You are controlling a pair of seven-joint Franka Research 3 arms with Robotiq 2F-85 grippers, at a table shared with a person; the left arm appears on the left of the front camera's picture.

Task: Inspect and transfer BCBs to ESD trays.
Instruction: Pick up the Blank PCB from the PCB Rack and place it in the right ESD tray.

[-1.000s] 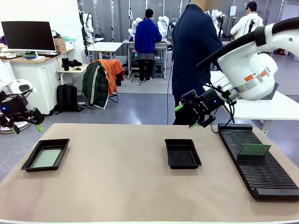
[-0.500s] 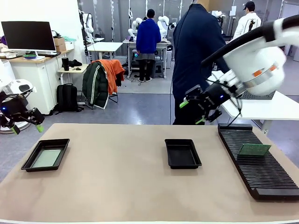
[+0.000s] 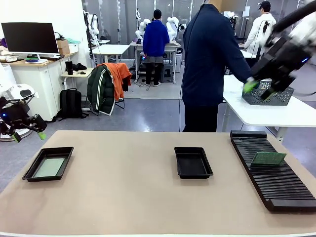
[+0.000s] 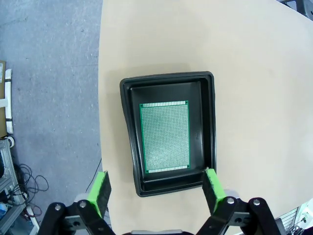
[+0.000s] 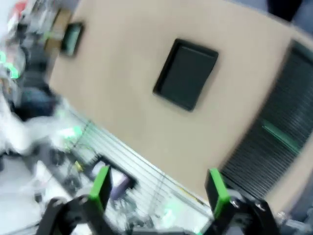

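Two ESD trays lie on the tan table. The left tray holds a pale green BCB; the middle tray is bare. Another BCB rests tilted on the ribbed rack. My left gripper hangs open off the table's left edge; from its wrist I look down on that tray and its board from above. My right gripper is open and high at the far right. Its blurred wrist view shows the middle tray, the rack and the board.
A person in a dark blue jacket stands at the table's far side. Behind the right gripper, a grey wire basket sits on a white side table. The rack runs along the table's right edge.
My right arm has swung up and to the right, away from the table's far edge near the rack. Its gripper stayed open. The left arm has not moved.
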